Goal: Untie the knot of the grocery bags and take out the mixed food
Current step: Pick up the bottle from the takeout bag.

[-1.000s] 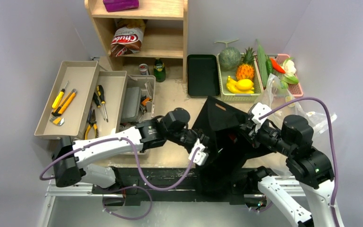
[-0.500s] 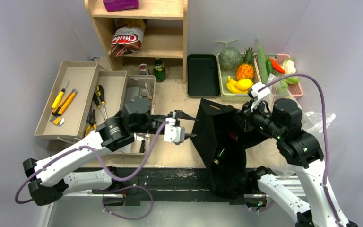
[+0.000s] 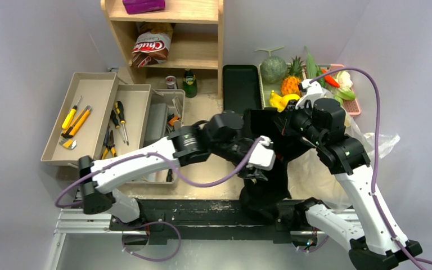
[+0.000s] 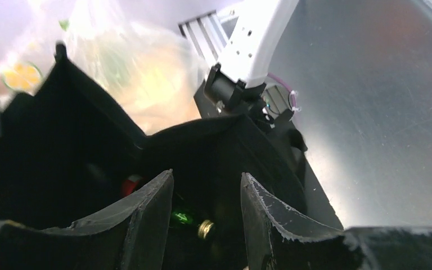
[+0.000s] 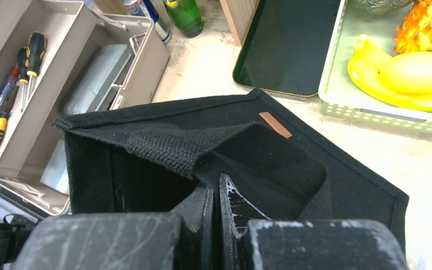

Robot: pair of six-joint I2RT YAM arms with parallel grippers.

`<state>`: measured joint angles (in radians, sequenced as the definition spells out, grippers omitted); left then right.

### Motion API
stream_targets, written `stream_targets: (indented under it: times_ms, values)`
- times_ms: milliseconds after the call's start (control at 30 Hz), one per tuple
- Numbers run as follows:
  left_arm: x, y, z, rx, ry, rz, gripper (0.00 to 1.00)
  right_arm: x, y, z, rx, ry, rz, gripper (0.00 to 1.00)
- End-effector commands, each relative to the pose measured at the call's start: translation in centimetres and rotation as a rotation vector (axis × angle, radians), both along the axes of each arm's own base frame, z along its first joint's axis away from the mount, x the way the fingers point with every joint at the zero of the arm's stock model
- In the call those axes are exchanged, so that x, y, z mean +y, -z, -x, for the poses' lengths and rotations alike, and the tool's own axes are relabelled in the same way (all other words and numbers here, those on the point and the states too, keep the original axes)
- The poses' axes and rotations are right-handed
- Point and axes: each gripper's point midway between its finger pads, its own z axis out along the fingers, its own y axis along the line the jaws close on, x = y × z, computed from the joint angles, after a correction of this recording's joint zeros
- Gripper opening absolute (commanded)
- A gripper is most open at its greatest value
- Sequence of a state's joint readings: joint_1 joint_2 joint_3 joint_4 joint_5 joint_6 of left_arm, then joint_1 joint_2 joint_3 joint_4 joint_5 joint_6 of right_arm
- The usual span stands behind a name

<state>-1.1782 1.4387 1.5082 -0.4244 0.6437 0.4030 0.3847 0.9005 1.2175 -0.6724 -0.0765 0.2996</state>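
Left gripper (image 4: 207,179) hangs half-open, empty, at the black cloth bag (image 4: 62,146) mouth — a green bottle (image 4: 187,217) lies just beneath it. Right gripper (image 5: 219,191), pinched shut on the strap (image 5: 169,147), holds the bag up. Emptying stage, I reckon — next, reach deeper and close on the bottle.

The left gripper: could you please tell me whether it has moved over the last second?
Yes. The left gripper has swung right, away from the toolbox, and is now over the black bag.
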Motion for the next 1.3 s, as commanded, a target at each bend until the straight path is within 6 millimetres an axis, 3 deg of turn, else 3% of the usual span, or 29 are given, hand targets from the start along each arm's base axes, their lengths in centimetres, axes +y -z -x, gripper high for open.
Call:
stream_targets:
  times_ms: [0,67,133,267,333,400,500,700,800,1033,1133,1267]
  values:
    - [-2.1,2.4,-1.8,0.107,-0.108,-0.131,0.45,0.0,-6.0,-0.4,-0.176,0.032,-0.126,0.0]
    - [-2.2,4.8,-2.7,0.088,-0.147,-0.213,0.44,-0.3,-6.1,-0.3,-0.18,0.036,-0.115,0.0]
    - [-0.6,7.5,-4.2,0.064,-0.225,-0.318,0.42,-0.8,-6.5,0.1,-0.198,0.039,-0.082,0.0]
    - [6.3,12.8,-10.5,0.029,-0.415,-0.455,0.4,-1.6,-6.2,2.4,-0.217,0.004,-0.029,0.0]
    - [10.1,16.8,-13.1,-0.037,-0.478,-0.522,0.39,-1.5,-5.2,3.6,-0.204,-0.033,-0.021,0.0]
    - [11.3,19.5,-15.3,-0.124,-0.523,-0.519,0.42,-1.5,-4.0,4.3,-0.19,-0.055,-0.012,0.0]
    - [10.5,21.4,-16.8,-0.171,-0.561,-0.465,0.48,-0.1,-1.8,4.8,-0.151,-0.137,-0.026,0.0]
    - [7.0,20.8,-17.7,-0.144,-0.562,-0.349,0.54,0.1,-0.2,4.4,-0.114,-0.147,-0.012,0.0]
    - [5.5,20.6,-16.7,-0.239,-0.463,-0.276,0.58,0.0,-0.1,4.3,-0.111,-0.14,-0.003,0.0]
    - [0.7,19.4,-12.7,-0.203,-0.275,-0.216,0.69,0.6,-0.9,3.1,-0.132,-0.146,-0.011,0.0]
    - [-0.1,20.7,-14.1,-0.144,-0.341,-0.277,0.7,1.0,-1.7,2.9,-0.142,-0.161,-0.024,0.0]
    - [0.9,23.3,-16.7,-0.124,-0.443,-0.401,0.72,1.2,-2.3,2.9,-0.149,-0.168,-0.029,0.0]
